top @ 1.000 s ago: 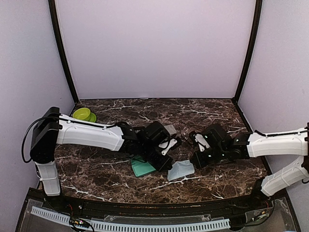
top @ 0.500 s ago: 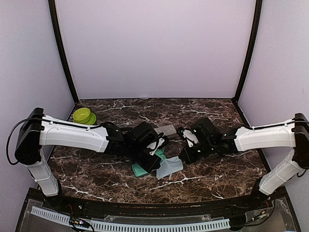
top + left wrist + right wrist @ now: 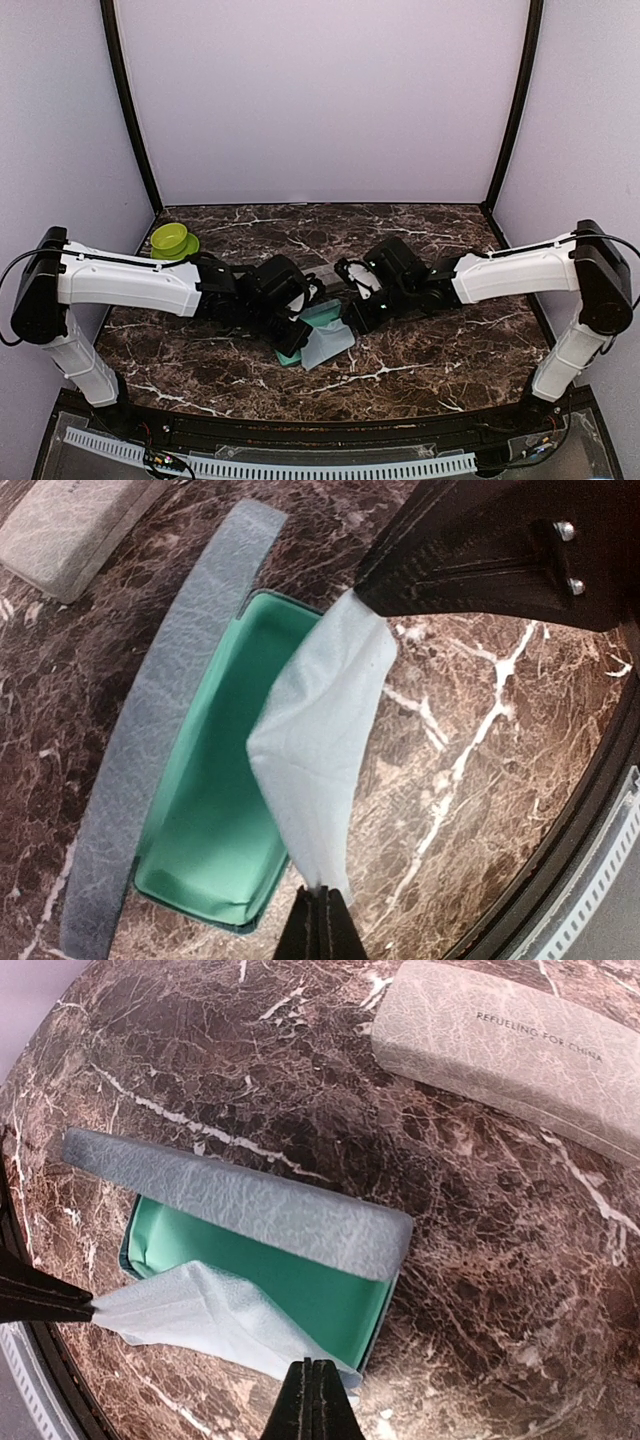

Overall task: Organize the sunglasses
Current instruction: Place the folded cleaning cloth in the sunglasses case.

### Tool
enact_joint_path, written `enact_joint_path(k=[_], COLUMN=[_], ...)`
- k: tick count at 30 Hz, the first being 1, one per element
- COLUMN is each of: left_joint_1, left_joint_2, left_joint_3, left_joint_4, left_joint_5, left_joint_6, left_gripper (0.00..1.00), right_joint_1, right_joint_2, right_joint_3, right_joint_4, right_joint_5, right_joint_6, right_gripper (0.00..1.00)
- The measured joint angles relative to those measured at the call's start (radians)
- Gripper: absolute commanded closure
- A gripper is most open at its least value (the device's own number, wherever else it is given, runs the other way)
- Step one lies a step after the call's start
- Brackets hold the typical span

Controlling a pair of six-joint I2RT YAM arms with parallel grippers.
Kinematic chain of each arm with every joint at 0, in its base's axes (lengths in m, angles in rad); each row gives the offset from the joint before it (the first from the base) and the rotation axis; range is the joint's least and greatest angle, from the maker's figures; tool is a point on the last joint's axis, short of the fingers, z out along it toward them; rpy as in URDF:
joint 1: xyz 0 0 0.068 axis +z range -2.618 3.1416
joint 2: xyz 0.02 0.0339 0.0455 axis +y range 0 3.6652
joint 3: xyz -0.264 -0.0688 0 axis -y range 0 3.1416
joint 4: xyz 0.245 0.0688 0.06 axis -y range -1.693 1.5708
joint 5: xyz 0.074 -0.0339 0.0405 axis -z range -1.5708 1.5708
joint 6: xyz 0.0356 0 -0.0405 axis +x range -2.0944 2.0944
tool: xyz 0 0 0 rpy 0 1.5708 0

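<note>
No sunglasses show in any view. My left gripper (image 3: 292, 337) (image 3: 322, 900) is shut on one corner of a light blue cloth (image 3: 326, 346) (image 3: 320, 720). My right gripper (image 3: 352, 318) (image 3: 313, 1368) is shut on the opposite corner of the cloth (image 3: 205, 1312). The cloth hangs stretched between them, over the near edge of an open case (image 3: 205, 810) (image 3: 310, 1295) with a green lining and a blue-grey lid (image 3: 240, 1200). The case looks empty where it shows.
A closed grey case (image 3: 510, 1050) (image 3: 75, 525) lies just beyond the open one, partly hidden in the top view (image 3: 338, 272). A green bowl (image 3: 170, 238) sits at the back left. The table's front edge (image 3: 600, 810) is close to my left gripper.
Both grippers have moved left together with the cloth held between them, from right of the open case to over its near edge. The cases have not moved.
</note>
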Motion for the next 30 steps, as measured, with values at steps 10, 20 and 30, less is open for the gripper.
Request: enact_joint_path(k=[10, 20, 30], left_joint_1=[0.021, 0.035, 0.039], left_joint_2=[-0.016, -0.015, 0.031], left_joint_3=[-0.015, -0.018, -0.023], left_joint_4=[-0.060, -0.072, -0.064], left_joint_5=[-0.080, -0.126, -0.121], left_joint_6=[0.001, 0.018, 0.031], left_gripper=[1.00, 1.00, 1.00], right_joint_1=[0.009, 0.019, 0.022], right_joint_2=[0.061, 0.079, 0.107], right_joint_3=[0.042, 0.044, 0.055], right_joint_4=[0.019, 0.058, 0.068], right_joint_5=[0.001, 0.020, 0.042], right_joint_6=[-0.005, -0.003, -0.004], right_gripper=[1.00, 1.00, 1.00])
